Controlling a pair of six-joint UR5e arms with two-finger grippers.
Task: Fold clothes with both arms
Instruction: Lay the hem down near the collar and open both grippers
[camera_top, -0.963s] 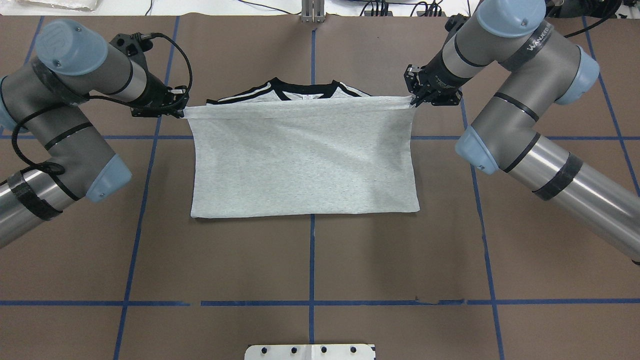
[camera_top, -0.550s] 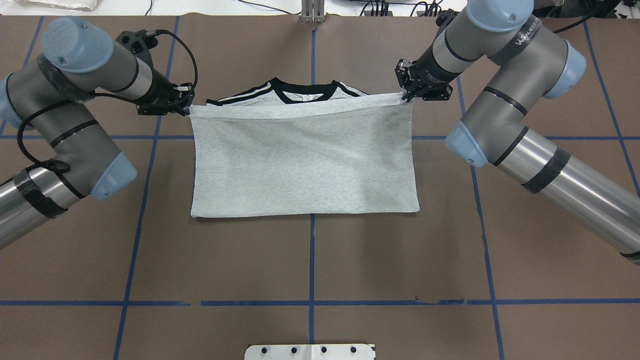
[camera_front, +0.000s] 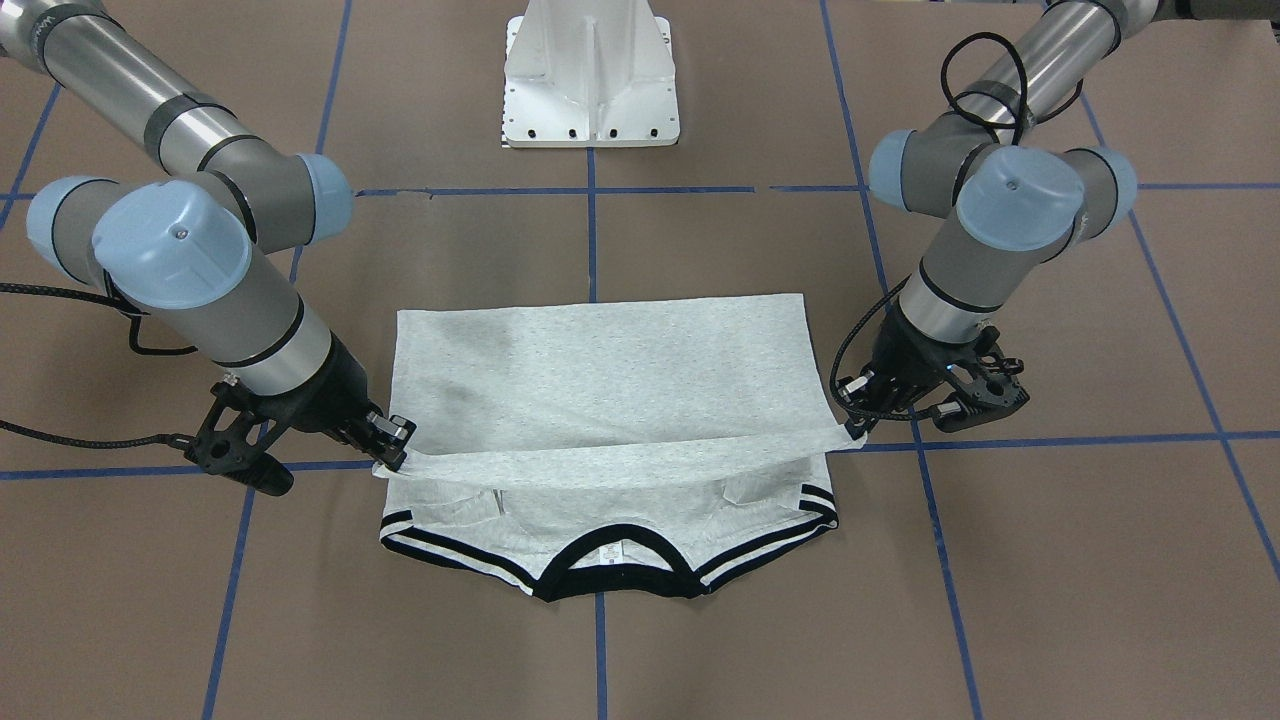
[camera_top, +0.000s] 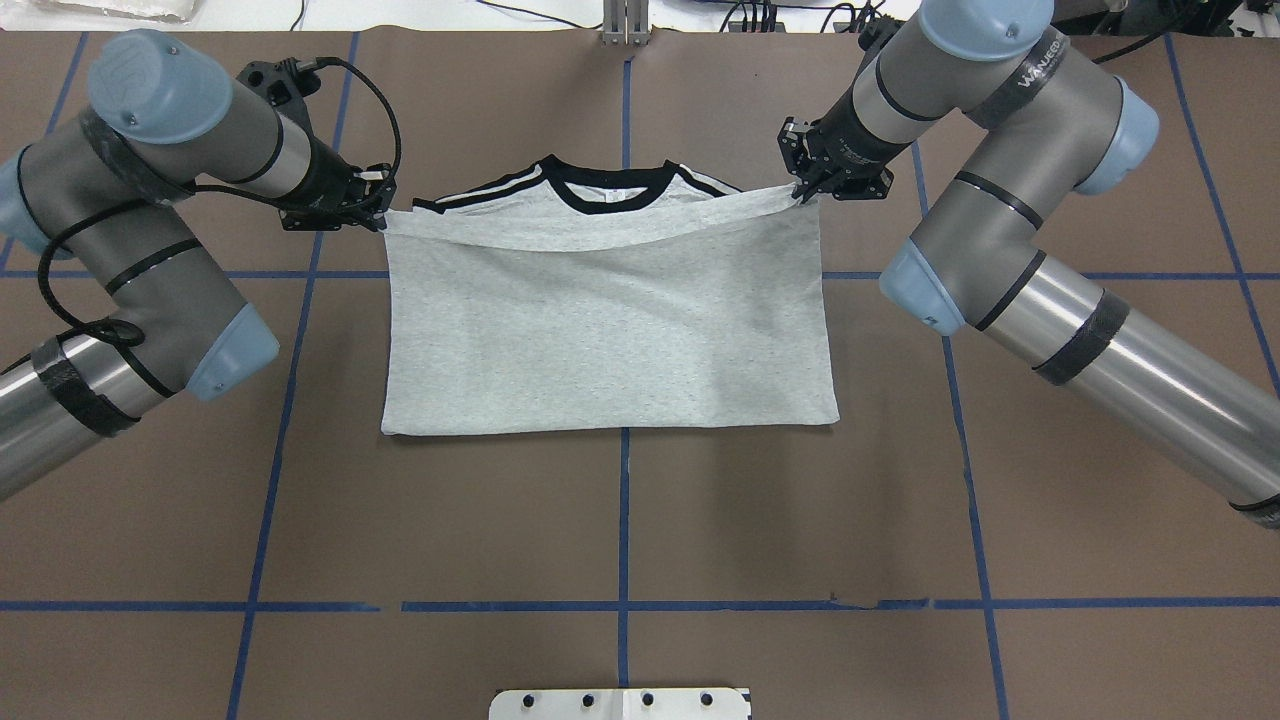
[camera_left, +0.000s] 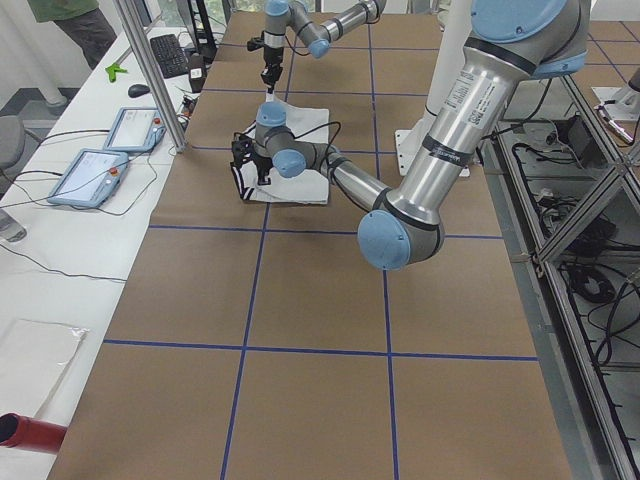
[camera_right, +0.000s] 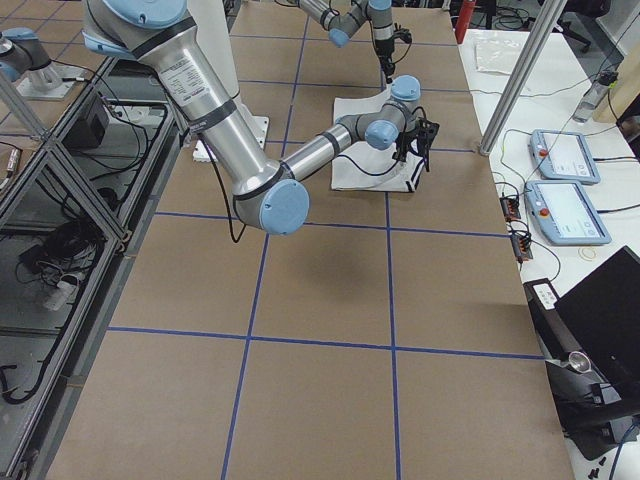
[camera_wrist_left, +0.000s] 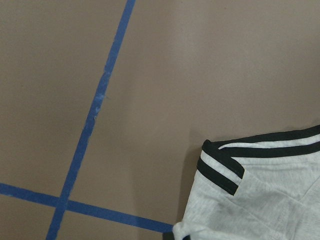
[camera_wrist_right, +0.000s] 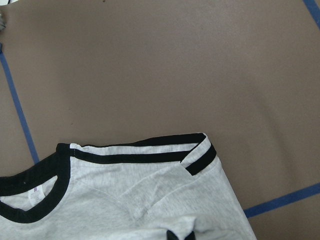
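Note:
The grey T-shirt (camera_top: 610, 340) lies on the brown table, print hidden, with its black neck band (camera_top: 610, 192) and black shoulder stripes at the far side. Its lower part is folded over towards the collar. My left gripper (camera_top: 378, 215) is shut on the hem's left corner and my right gripper (camera_top: 803, 190) is shut on the right corner. The hem hangs between them, slightly slack, just above the shoulders. In the front view the shirt (camera_front: 600, 370) spans from my right gripper (camera_front: 395, 455) to my left gripper (camera_front: 855, 428). The left wrist view shows a striped shoulder (camera_wrist_left: 220, 170); the right wrist view shows the neck band (camera_wrist_right: 35, 200).
The white pedestal (camera_front: 590, 80) stands at the robot's side of the table. Blue tape lines (camera_top: 620, 605) cross the brown surface. Tablets (camera_left: 105, 150) lie on the white bench beyond the table's far edge.
Both grippers still hold the hem near the collar. The right gripper has moved inward to the left, and the hem now sags in the middle.

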